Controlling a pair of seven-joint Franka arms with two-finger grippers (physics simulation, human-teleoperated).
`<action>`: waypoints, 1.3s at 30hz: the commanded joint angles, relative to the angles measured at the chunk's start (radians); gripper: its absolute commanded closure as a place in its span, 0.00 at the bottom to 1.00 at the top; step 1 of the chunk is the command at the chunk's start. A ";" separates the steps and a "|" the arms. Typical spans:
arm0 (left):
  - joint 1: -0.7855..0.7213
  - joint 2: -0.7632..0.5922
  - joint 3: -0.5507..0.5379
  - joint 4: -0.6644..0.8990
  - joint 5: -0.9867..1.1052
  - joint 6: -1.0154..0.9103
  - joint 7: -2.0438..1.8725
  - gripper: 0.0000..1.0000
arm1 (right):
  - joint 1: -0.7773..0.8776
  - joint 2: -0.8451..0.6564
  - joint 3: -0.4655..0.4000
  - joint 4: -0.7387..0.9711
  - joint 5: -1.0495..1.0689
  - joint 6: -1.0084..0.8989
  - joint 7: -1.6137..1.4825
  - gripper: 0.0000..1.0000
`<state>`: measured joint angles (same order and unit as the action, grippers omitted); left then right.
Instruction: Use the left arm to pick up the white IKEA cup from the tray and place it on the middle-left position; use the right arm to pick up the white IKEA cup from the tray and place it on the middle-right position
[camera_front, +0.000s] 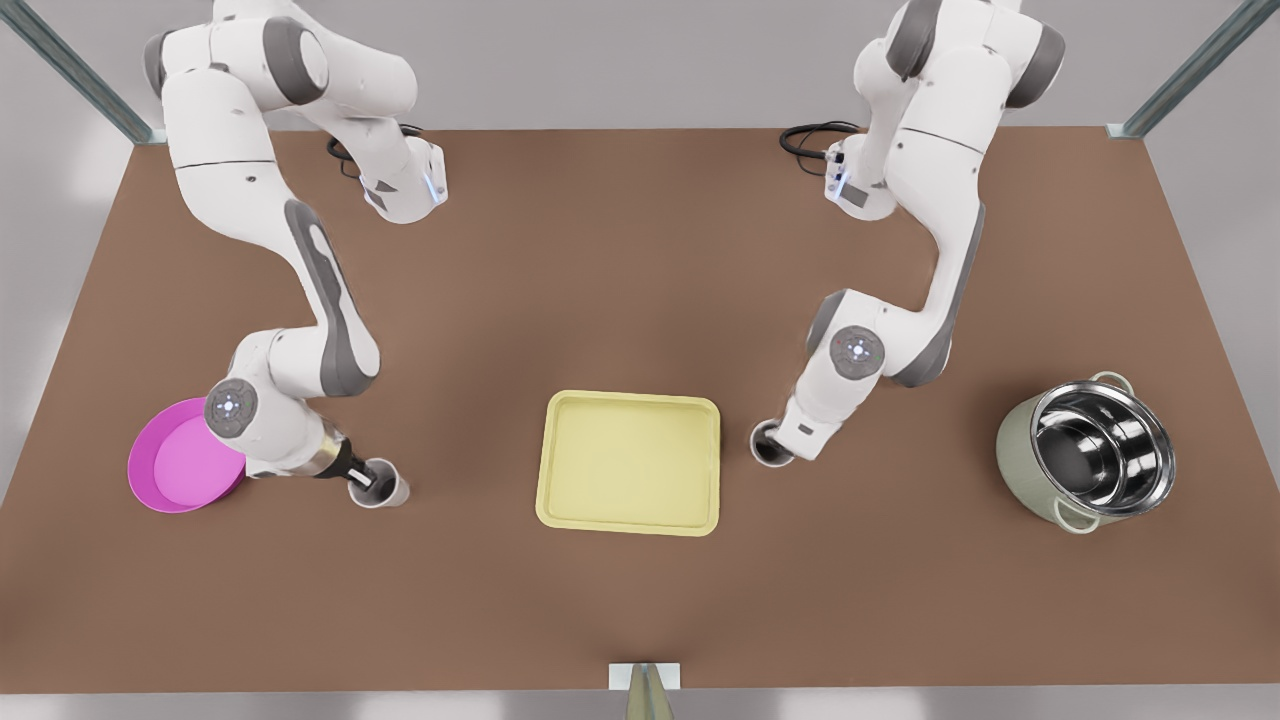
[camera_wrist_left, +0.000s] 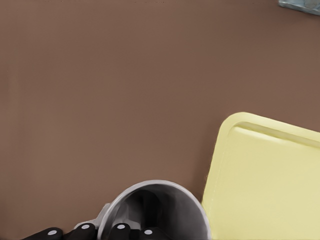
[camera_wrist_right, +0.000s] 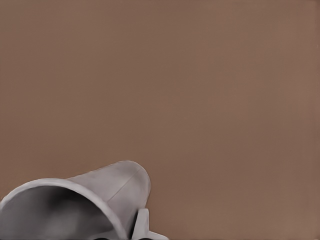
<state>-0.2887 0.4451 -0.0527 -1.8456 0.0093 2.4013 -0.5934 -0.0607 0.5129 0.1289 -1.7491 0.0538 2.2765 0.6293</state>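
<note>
The pale-yellow tray (camera_front: 630, 462) lies bare at the table's middle, and its corner (camera_wrist_left: 270, 180) shows in the left wrist view. One white cup (camera_front: 380, 487) is held just above the brown tabletop to the front view's left of the tray. My left gripper (camera_front: 366, 481), on the arm with the metal wrist ring, is shut on the rim of that cup (camera_wrist_left: 155, 210), one finger inside and one outside. A second white cup (camera_front: 769, 444) sits just off the tray's other side, with my right gripper (camera_front: 782, 446) shut on it. That cup (camera_wrist_right: 85, 205) looks tilted in the right wrist view.
A round magenta dish (camera_front: 180, 468) lies close behind the left arm's wrist at the front view's left. A steel pot (camera_front: 1092, 450) with pale handles stands at the front view's right. Bare brown tabletop (camera_front: 620, 270) stretches behind the tray.
</note>
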 joint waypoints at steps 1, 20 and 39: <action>0.100 -0.022 0.000 -0.034 -0.088 0.070 0.613 0.80 | -0.028 0.039 0.000 0.000 -0.026 0.018 -0.491 1.00; 0.237 0.012 -0.001 -0.227 -0.170 0.460 0.988 0.00 | -0.036 0.064 -0.002 0.000 -0.023 0.054 -0.493 0.00; 0.244 -0.285 0.096 0.301 -0.160 -0.919 0.581 0.00 | -0.048 -0.359 0.003 0.227 -0.092 -0.667 -0.638 0.00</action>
<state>-0.0568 0.1470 0.0271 -1.6416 -0.1561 2.2031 0.2088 -0.1084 0.1600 0.1333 -1.5227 -0.0281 1.7706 0.1678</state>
